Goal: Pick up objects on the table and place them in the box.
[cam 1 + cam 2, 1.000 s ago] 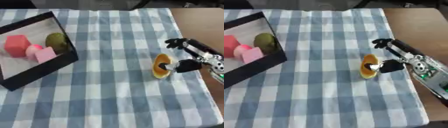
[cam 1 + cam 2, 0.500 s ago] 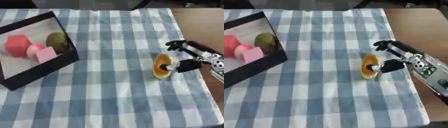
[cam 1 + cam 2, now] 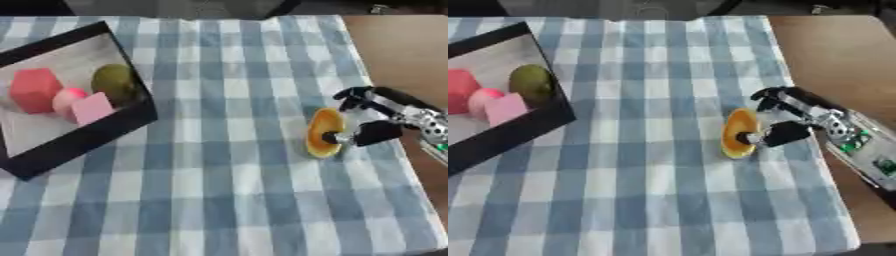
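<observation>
Orange-yellow and oval, the fruit-like piece [image 3: 323, 133] lies on the blue checked cloth [image 3: 227, 190] near its right edge, well apart from the black box [image 3: 83, 135] at upper left. The right hand [image 3: 378, 116] reaches in from the right; its thumb reaches into the piece's hollow, its fingers are spread above and to the right, not yet closed round it. This looks like the grasping step: next, close, lift, carry left to the box, beside the pink blocks [image 3: 61, 97] and green fruit [image 3: 116, 83]. The left hand is not visible.

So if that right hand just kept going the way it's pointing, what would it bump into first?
The right hand points left across the checked cloth, and the orange piece sits right at its fingertips, so it would meet that first. Beyond it lies the black box, much farther off.
</observation>
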Action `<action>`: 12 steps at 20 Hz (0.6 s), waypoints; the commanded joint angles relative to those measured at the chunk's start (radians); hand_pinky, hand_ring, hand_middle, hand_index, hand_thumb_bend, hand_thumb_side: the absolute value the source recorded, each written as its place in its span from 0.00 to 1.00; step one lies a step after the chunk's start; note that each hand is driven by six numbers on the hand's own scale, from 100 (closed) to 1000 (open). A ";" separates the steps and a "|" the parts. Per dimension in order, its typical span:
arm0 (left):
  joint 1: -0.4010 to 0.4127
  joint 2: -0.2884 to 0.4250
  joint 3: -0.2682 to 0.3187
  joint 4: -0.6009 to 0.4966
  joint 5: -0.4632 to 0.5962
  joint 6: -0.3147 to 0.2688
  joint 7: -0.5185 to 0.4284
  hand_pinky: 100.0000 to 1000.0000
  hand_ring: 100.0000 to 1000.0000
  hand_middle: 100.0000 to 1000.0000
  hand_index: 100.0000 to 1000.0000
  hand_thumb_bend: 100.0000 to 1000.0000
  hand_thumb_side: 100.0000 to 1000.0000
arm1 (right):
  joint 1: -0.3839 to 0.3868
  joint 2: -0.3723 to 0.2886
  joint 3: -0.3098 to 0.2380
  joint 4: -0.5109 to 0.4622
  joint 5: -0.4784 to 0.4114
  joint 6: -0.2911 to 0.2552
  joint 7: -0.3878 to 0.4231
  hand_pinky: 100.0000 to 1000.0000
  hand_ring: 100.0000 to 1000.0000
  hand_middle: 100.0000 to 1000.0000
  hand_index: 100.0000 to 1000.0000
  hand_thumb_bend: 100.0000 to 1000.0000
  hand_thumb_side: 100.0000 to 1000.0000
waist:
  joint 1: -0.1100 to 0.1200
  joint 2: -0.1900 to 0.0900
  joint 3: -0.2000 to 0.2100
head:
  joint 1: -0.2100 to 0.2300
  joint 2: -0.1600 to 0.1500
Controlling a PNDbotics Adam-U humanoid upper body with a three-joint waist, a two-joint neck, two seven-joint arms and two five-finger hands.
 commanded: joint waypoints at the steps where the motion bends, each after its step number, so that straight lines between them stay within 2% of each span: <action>1: -0.014 0.020 0.006 -0.007 -0.006 -0.001 -0.005 0.85 1.00 0.84 0.83 0.00 0.77 | -0.006 -0.014 -0.004 0.006 0.005 -0.004 0.012 0.85 0.80 0.63 0.83 0.51 0.32 | 0.015 0.004 0.001 | -0.001 -0.002; 6: -0.016 0.019 0.004 -0.007 -0.006 -0.001 -0.008 0.85 1.00 0.84 0.83 0.00 0.77 | -0.007 -0.003 -0.003 0.020 0.007 -0.002 0.002 0.83 0.75 0.55 0.76 0.48 0.23 | 0.016 0.008 0.002 | 0.001 -0.002; 10: -0.017 0.018 0.004 -0.007 -0.007 -0.002 -0.011 0.85 1.00 0.84 0.83 0.00 0.77 | -0.009 0.002 -0.006 0.027 -0.010 0.012 -0.029 0.81 0.68 0.46 0.68 0.40 0.05 | 0.016 0.010 0.002 | 0.001 -0.002; 11: -0.018 0.018 0.004 -0.007 -0.007 -0.002 -0.011 0.85 1.00 0.84 0.83 0.00 0.77 | -0.009 0.003 -0.006 0.028 -0.019 0.016 -0.038 0.81 0.68 0.46 0.68 0.40 0.05 | 0.016 0.010 0.002 | 0.001 -0.002; 12: -0.018 0.017 0.004 -0.006 -0.007 -0.002 -0.012 0.85 1.00 0.84 0.83 0.00 0.77 | -0.010 0.004 -0.007 0.028 -0.032 0.021 -0.047 0.80 0.65 0.43 0.65 0.34 0.00 | 0.016 0.010 0.001 | 0.001 -0.002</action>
